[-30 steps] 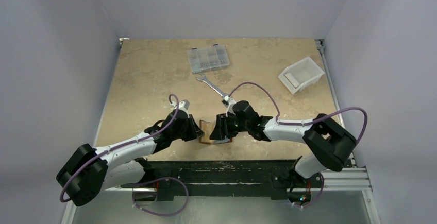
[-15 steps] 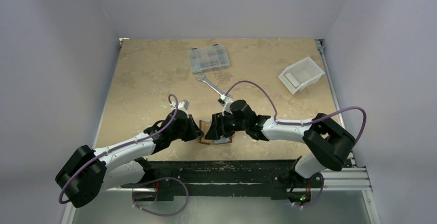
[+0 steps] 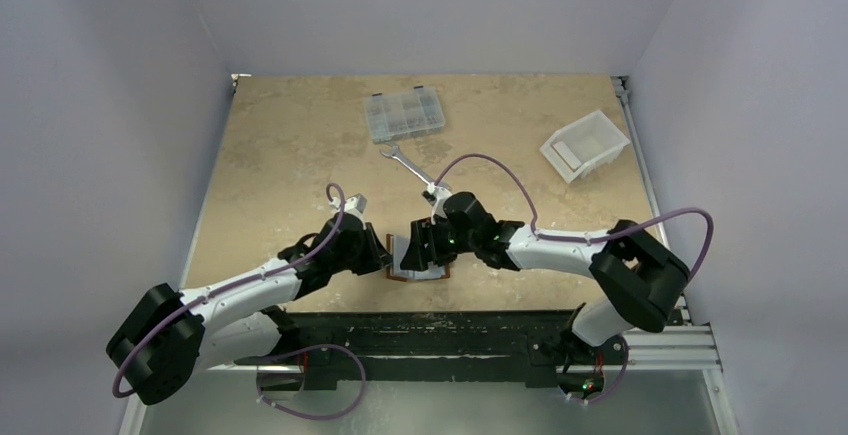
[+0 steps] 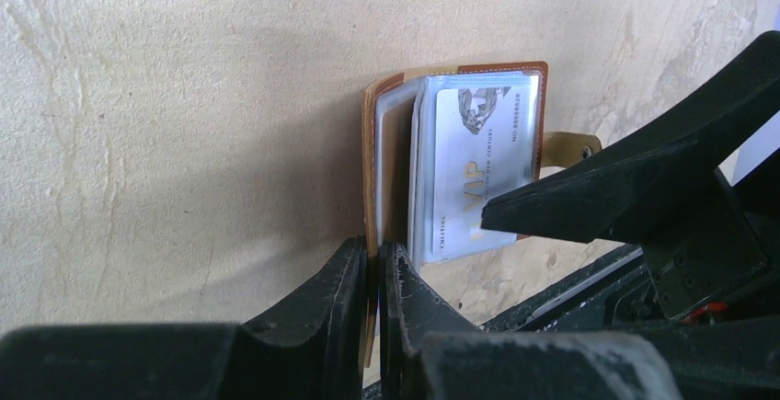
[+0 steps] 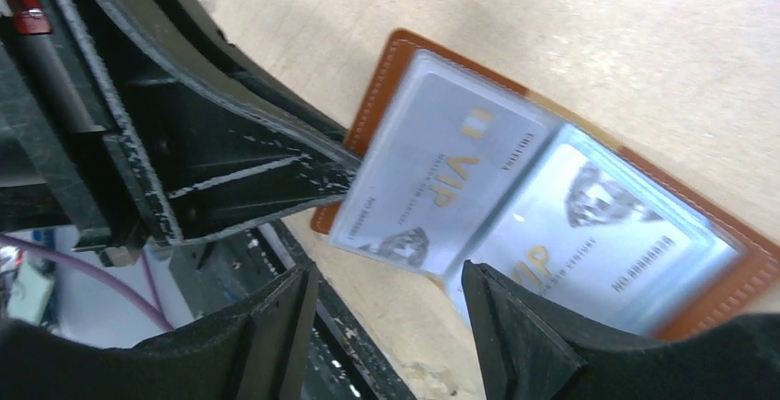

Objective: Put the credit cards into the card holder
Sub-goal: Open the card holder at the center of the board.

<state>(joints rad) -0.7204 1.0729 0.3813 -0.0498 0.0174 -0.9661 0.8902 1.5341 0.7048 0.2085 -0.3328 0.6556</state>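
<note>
The brown card holder lies open near the table's front edge, one cover lifted on edge. My left gripper is shut on that raised cover. Pale silvery credit cards marked VIP sit in its clear sleeves, a second one on the other half. My right gripper hovers open over the cards. From above, both grippers, left and right, meet over the holder.
Farther back lie a silver wrench and a clear compartment box. A white plastic bin stands at the back right. The black mounting rail runs just in front of the holder at the near edge.
My right gripper has opened wider and shifted slightly left over the holder; the pale card now lies on the holder's pages. The left gripper has kept its grip and place.
</note>
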